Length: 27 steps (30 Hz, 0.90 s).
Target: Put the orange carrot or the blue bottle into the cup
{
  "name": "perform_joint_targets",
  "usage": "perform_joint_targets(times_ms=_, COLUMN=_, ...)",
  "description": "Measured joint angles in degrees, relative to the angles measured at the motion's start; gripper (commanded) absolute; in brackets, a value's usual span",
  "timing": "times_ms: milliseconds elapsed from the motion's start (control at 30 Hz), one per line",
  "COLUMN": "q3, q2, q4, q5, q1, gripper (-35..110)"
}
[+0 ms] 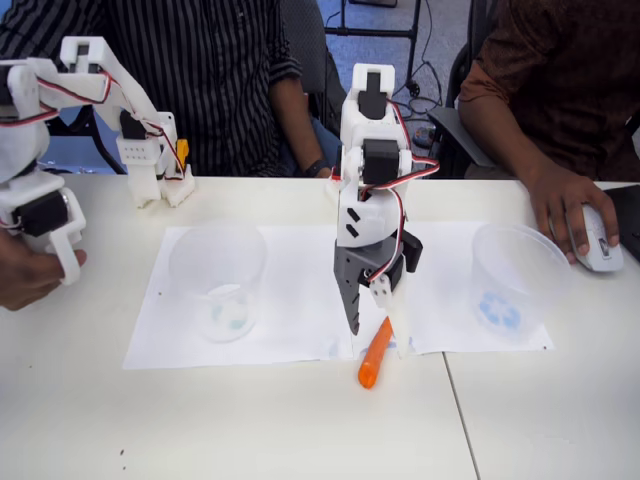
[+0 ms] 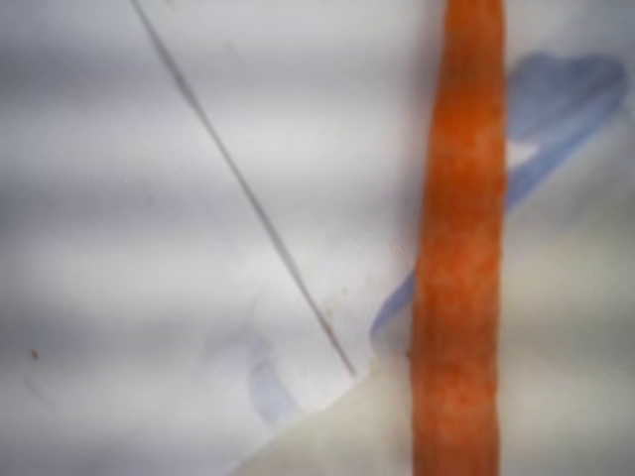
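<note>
An office or lab workspace: white table (image 1: 250, 420), office chairs behind, seated people, one hand on a computer mouse (image 1: 597, 240).

The orange carrot (image 1: 374, 355) is looking like a real carrot. The cup (image 1: 218, 280) is showing clear plastic, sitting on flat matt paper (image 1: 300, 300).

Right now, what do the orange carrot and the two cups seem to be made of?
The orange carrot looks like a real carrot with a matte, mottled orange, though the wrist view is blurred. The cup and the other cup look like thin clear plastic: the paper sheet shows through their walls.
</note>
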Motion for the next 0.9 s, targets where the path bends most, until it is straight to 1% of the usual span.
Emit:
perform_joint_targets(times_ms=433, q3=0.0, q2=-3.3, q4=-0.1, q5=-0.4, q1=-0.3, gripper=35)
perform_joint_targets(times_ms=667, q3=0.0, q2=-3.3, q4=-4.3, q5=-0.4, q1=-0.1, gripper=35)
perform_joint_targets(times_ms=900, q3=0.0, q2=-6.4, q4=-4.8, q5=0.0, q1=-0.1, gripper=35)
